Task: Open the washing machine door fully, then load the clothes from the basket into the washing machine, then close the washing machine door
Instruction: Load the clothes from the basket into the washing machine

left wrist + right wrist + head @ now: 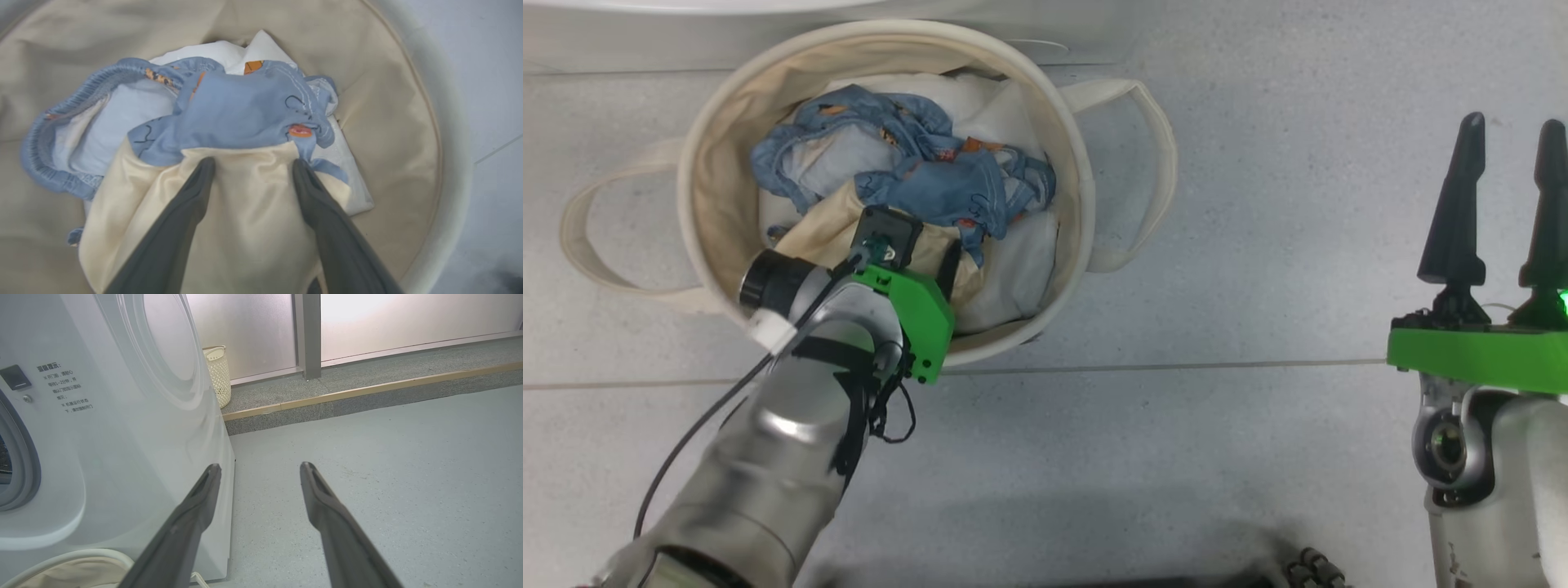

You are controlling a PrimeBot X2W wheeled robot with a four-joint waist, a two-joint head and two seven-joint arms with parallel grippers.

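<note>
I'm holding my left hand (252, 163) down in the basket (719, 188), fingers spread across the cream garment (245, 228), with the blue garment (241, 110) lying just past the tips. My right hand (1512, 126) is hanging spread and empty, well right of the basket.

My right claw (260, 466) is wide open, with nothing in it. It points over the grey floor (388, 477), just beside the big white washing machine (122, 437). The machine's grey ring (25, 465) shows at the left edge. The basket (73, 557) peeks in at the bottom.
</note>
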